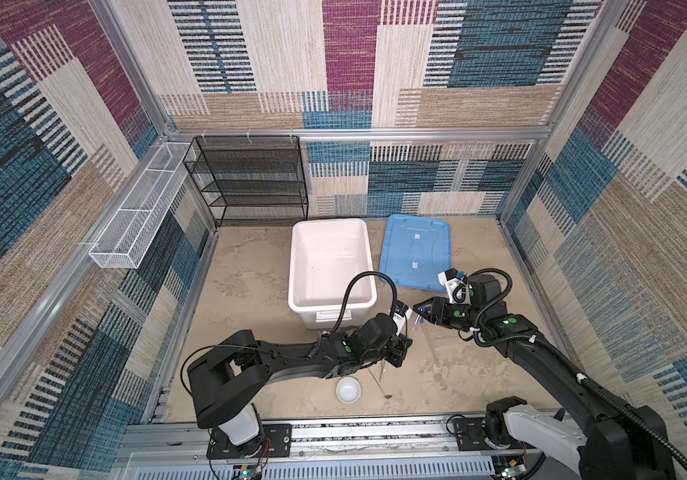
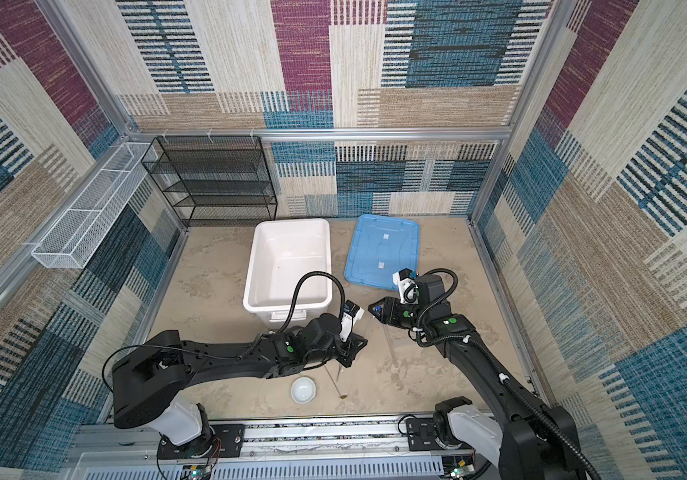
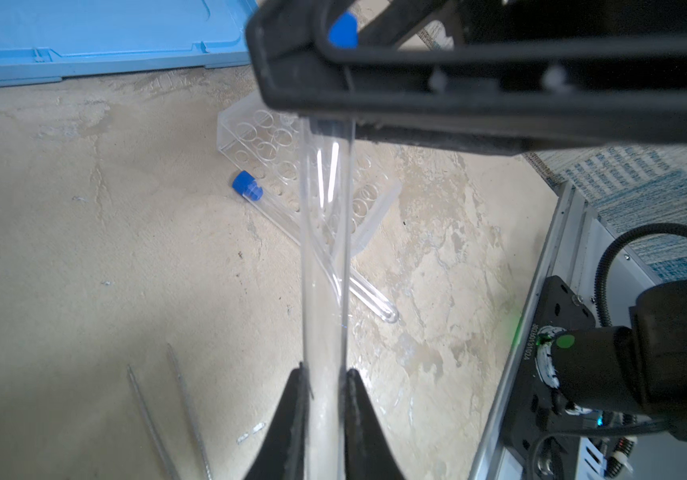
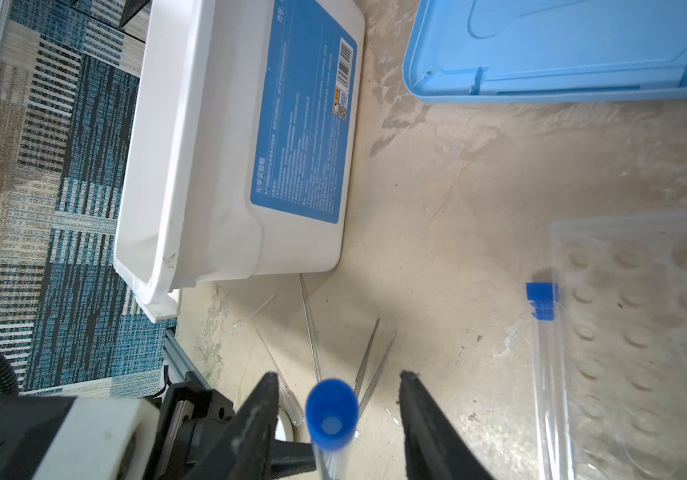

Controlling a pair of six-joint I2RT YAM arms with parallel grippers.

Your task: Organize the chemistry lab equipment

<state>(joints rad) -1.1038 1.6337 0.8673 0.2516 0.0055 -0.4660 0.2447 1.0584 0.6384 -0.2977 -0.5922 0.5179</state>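
My left gripper (image 3: 324,374) is shut on the lower end of a clear test tube (image 3: 324,249). The tube's blue cap (image 4: 332,415) sits between the jaws of my right gripper (image 4: 338,378), which stands open with a gap on each side of the cap. A second blue-capped tube (image 3: 246,188) lies on the table against the transparent tube rack (image 3: 275,145). Tweezers (image 4: 371,361), a long metal spoon (image 4: 308,328) and a dropper (image 4: 288,399) lie on the table under the grippers. The white dish (image 1: 348,390) sits near the front edge.
The big white tub (image 1: 298,266) stands behind the left arm, and the flat blue lid (image 1: 414,249) lies to its right. A black mesh shelf (image 1: 250,178) stands at the back wall. A white mesh basket (image 1: 138,208) hangs on the left wall.
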